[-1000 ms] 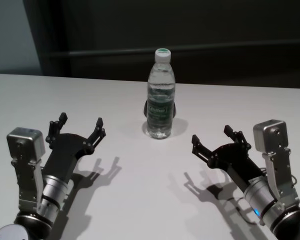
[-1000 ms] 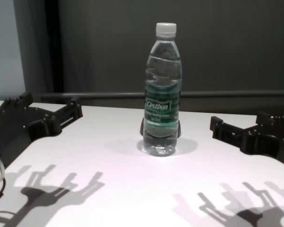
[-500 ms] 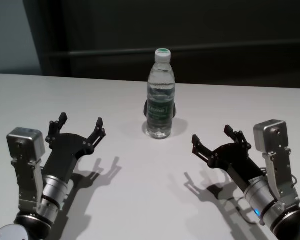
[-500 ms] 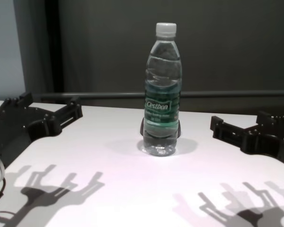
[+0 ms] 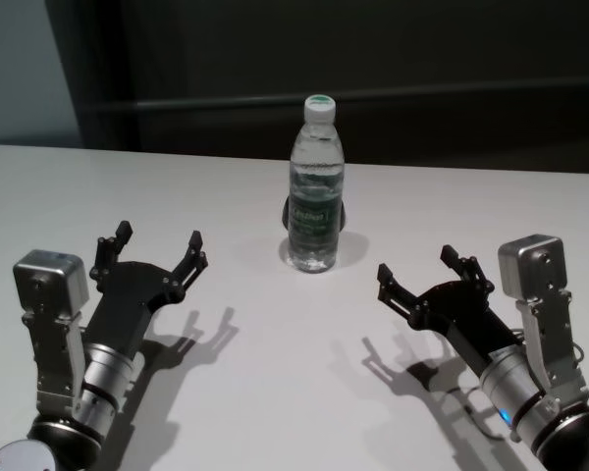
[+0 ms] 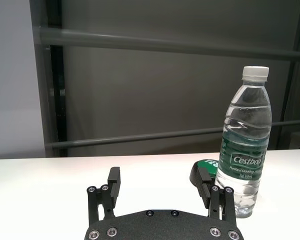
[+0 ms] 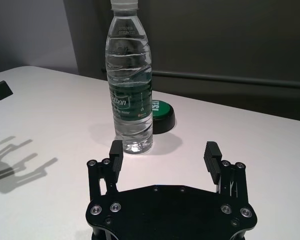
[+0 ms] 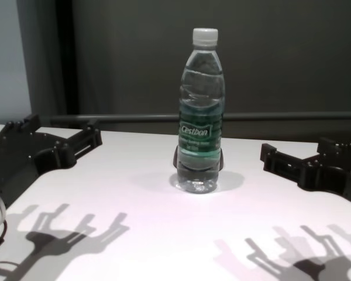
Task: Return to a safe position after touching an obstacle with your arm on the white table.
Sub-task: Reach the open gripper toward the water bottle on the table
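A dark grey wall with a horizontal grey rail [image 5: 452, 95] runs behind a wide, smooth, matte white worktop [image 5: 275, 392], and a paler wall panel shows at the far left of the room. The worktop carries sharp shadows of both arms on its near half.

Toward the far middle of the worktop stands the tall clear plastic water bottle with a white screw cap and a green "Cestbon" label [image 5: 315, 186]. It is upright, its long axis vertical, cap pointing straight up and base flat on the surface. In the chest view the label's lettering faces the robot. Just behind the bottle, partly hidden by it, lies a low round black object with a green top [image 7: 162, 115]; whether the two touch cannot be told.

The black left gripper [image 5: 157, 249] hovers above the worktop to the left of the bottle and nearer the robot, well apart from it, its two fingers spread wide and pointing toward the far edge with nothing between them. The black right gripper [image 5: 422, 275] mirrors it to the right of the bottle, likewise nearer the robot and apart from it, fingers spread wide and empty.
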